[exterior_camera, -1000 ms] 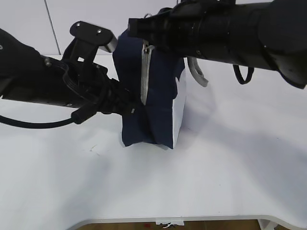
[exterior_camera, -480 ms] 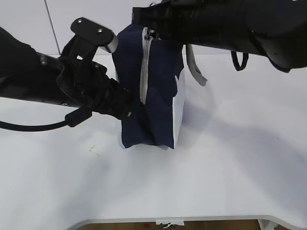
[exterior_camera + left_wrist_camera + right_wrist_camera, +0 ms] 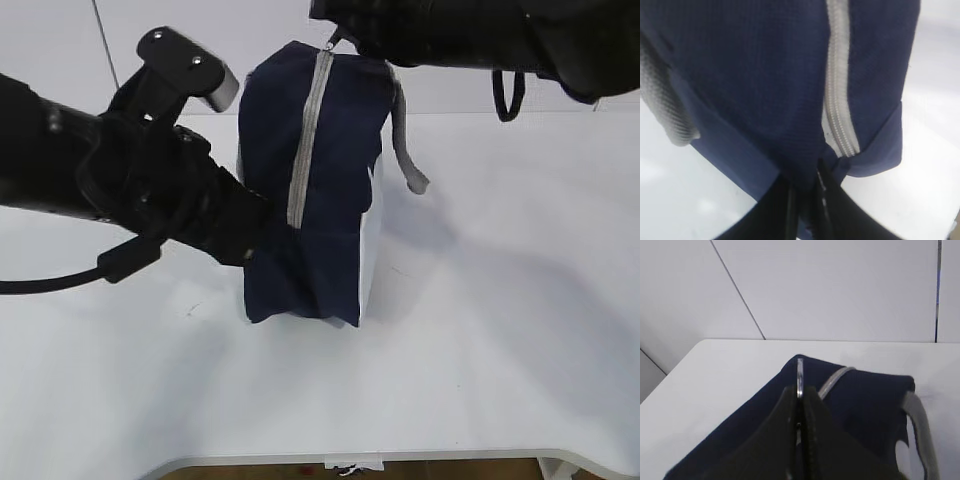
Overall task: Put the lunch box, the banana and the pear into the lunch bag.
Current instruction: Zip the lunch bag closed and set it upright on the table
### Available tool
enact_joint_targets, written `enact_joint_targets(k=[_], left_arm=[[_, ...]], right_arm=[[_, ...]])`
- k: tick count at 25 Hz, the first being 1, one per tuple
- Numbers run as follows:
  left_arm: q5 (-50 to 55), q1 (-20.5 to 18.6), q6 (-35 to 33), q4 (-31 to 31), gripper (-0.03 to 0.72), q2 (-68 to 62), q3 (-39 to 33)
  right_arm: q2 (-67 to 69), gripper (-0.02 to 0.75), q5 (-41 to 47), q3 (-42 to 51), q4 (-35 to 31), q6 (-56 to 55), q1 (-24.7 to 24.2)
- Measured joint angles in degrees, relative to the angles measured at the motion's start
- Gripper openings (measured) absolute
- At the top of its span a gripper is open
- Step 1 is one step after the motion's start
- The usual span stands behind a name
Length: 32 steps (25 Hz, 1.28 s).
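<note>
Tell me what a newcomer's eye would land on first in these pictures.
The navy lunch bag stands tall mid-table with its grey zipper shut. The right gripper is shut on the ring pull at the bag's top, and the left gripper pinches the fabric at the zipper's lower end. A grey handle dangles on the right.

Right end effector (image 3: pixel 799 412) moved level, stretching lunch bag (image 3: pixel 315 185) out.

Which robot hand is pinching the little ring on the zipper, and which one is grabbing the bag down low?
The right gripper, up at the top of the lunch bag, pinches the ring pull. The left gripper clamps the blue fabric at the zipper's lower end.
</note>
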<state>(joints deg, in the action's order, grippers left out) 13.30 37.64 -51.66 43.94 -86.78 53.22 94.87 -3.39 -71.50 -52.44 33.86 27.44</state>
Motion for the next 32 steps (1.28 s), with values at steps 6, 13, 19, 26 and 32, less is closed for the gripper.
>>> enact_joint_targets(k=[6, 13, 19, 26, 32], left_arm=[[1.19, 0.00, 0.00, -3.13, 0.025, 3.66, -3.01], [1.83, 0.00, 0.00, -5.25, 0.025, 6.61, -6.46], [2.88, 0.00, 0.00, -5.47, 0.025, 9.01, -8.54], [7.07, 0.00, 0.00, -2.12, 0.029, 10.65, -8.67], [9.28, 0.00, 0.00, 4.98, 0.252, 10.91, -8.67]], right_arm=[[4.78, 0.001, 3.39, -6.00, -0.11, 0.09, -2.04], [9.89, 0.001, 6.27, -11.31, -0.22, 0.09, -4.23], [13.43, 0.001, 9.48, -13.78, -1.46, 0.09, -6.50], [14.11, 0.001, 14.00, -13.89, -1.46, 0.09, -6.60], [14.11, 0.001, 16.17, -13.89, -1.46, 0.09, -6.60]])
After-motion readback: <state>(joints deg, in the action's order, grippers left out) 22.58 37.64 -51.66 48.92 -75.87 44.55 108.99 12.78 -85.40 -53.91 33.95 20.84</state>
